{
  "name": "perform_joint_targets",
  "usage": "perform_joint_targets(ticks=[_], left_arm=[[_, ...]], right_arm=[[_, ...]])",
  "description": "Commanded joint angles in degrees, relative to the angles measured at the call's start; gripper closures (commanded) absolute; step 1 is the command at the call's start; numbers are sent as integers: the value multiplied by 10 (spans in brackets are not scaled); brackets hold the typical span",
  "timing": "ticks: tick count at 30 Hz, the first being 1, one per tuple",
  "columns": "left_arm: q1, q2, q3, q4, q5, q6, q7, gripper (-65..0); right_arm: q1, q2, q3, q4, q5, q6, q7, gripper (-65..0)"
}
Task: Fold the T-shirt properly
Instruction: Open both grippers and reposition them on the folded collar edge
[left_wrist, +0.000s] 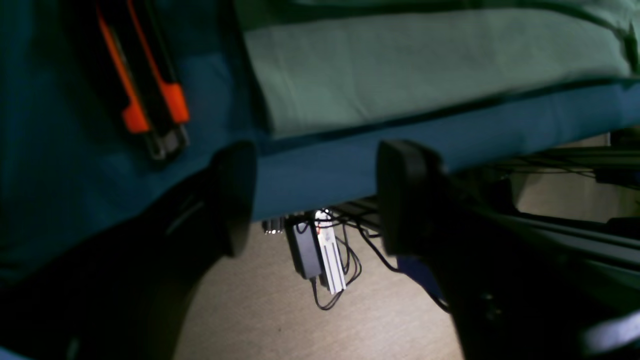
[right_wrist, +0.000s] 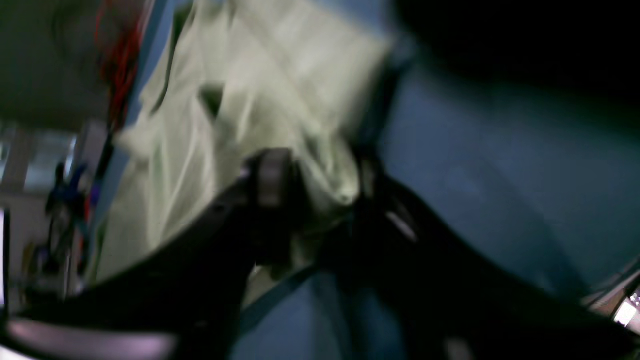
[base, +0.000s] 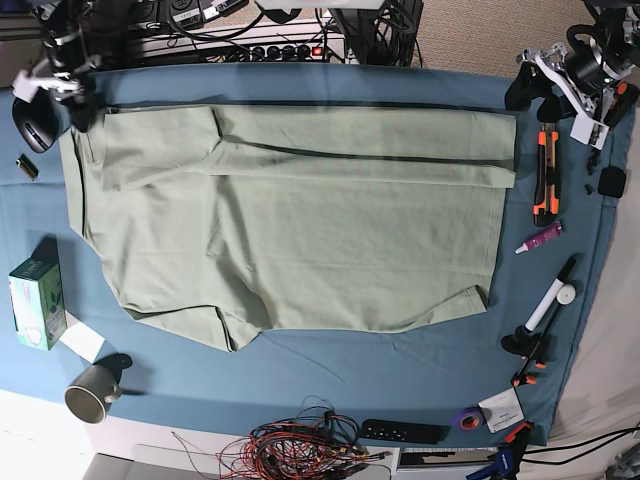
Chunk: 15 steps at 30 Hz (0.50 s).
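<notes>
Foreground: black pads of the left gripper (left_wrist: 310, 200) stood wide apart and empty in the left wrist view, over the table cloth (left_wrist: 325, 165) near its far edge, with bare floor showing between them.

Right gripper (right_wrist: 310, 185): blurred in its wrist view, its jaws sat either side of a bunched fold of pale fabric; it appeared to be clenching on that fabric, though the blur left the firmness of the hold unclear.

Garment: T-shirt (base: 300, 240) lay spread across the middle of the table cloth, a long band along its far edge already turned over onto the body.

Grip point: base view placed the right gripper at the shirt's far corner on that view's left.

Done: judged from the lie of the cloth, one lengthwise fold on the far side.

Left: near edge and near sleeve were still unfolded, the hem end lay open, and no crosswise fold showed; the task looked early.

Surroundings: orange-and-black utility knife (left_wrist: 150, 95) lay on the cloth just beside the shirt's end.
</notes>
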Motion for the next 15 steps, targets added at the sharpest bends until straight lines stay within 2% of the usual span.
perform_joint_targets(ticks=[1, 3, 4, 8, 15], left_arm=[[2, -6, -5, 9, -10, -2, -11, -382], [2, -5, -5, 8, -9, -2, -11, -382], [2, -5, -5, 8, -9, 1, -11, -382], [2, 9, -5, 0, -5, 18, -13, -382], [0, 32, -2, -6, 2, 35, -25, -382]], right_arm=[[-3, 8, -9, 5, 3, 5, -3, -99], [-3, 7, -30, 5, 2, 12, -3, -13], [-3, 7, -39, 5, 2, 14, -3, 0], [0, 6, -61, 5, -5, 32, -3, 0], [2, 6, -62, 5, -6, 32, -2, 0]])
